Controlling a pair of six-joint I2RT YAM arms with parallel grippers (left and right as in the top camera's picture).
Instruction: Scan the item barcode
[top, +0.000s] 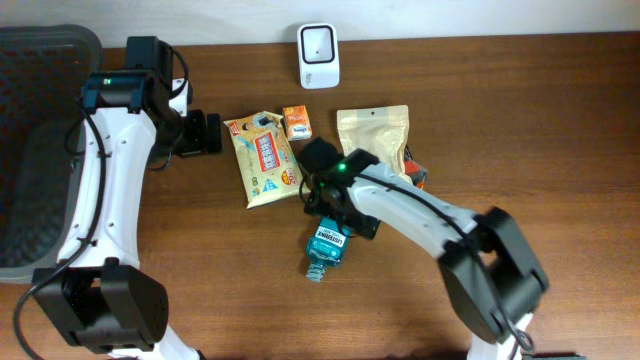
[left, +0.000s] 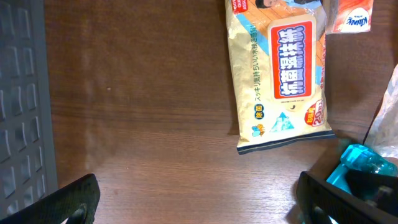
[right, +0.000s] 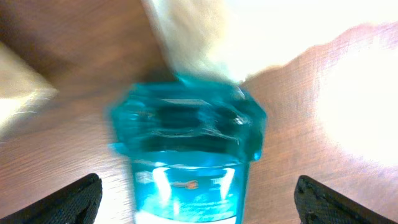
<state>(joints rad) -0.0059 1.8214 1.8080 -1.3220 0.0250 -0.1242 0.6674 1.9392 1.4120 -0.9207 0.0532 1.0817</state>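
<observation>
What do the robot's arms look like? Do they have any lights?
The left arm and right arm have smooth white shells with chunky black joints. Thin black cables run along them. Each has a little green light glowing on a black joint. The fingers are black.

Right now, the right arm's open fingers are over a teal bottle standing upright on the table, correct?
Not quite. The teal bottle is lying on its side on the table, label facing up, as the overhead view shows. The right arm's fingers are indeed open over it.
</observation>
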